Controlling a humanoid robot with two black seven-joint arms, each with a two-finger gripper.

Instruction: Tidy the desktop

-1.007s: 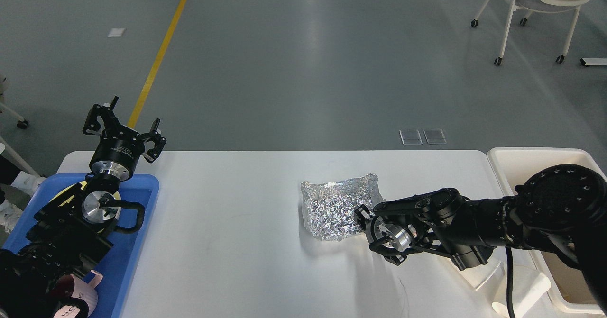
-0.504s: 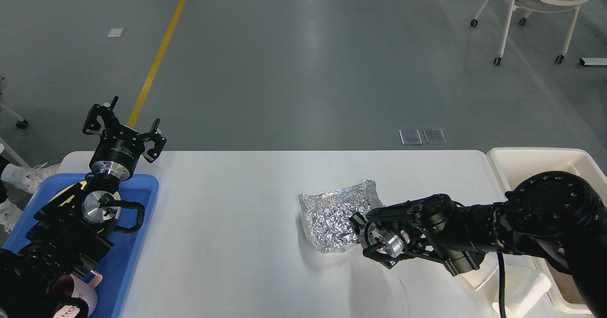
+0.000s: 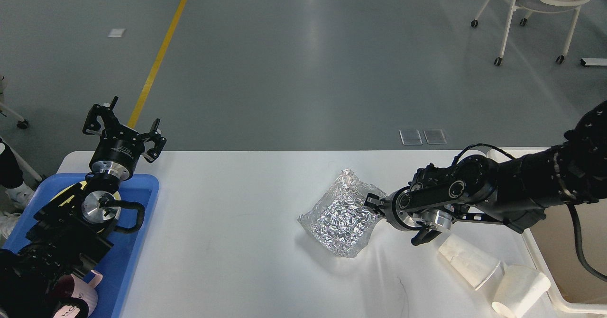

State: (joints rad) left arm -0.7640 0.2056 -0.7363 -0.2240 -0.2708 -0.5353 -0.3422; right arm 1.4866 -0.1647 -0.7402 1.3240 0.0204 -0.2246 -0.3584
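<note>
Near the middle of the desktop (image 3: pixel 246 204), a crumpled foil sheet (image 3: pixel 342 218) is tilting up, its right edge pinched in the right gripper (image 3: pixel 377 203), whose jaws are closing narrowly on that edge. Its long axis is running diagonally from near-left to far-right, toward the cream bin (image 3: pixel 517 154) on the right. This arm is reaching in low and nearly level from the right, far nearer than the left one. Over the blue tray (image 3: pixel 142 185), the left gripper (image 3: pixel 124 128) is pointing forward with jaws spread wide, holding nothing. Two paper cups (image 3: pixel 493 273) are lying near the bin.
</note>
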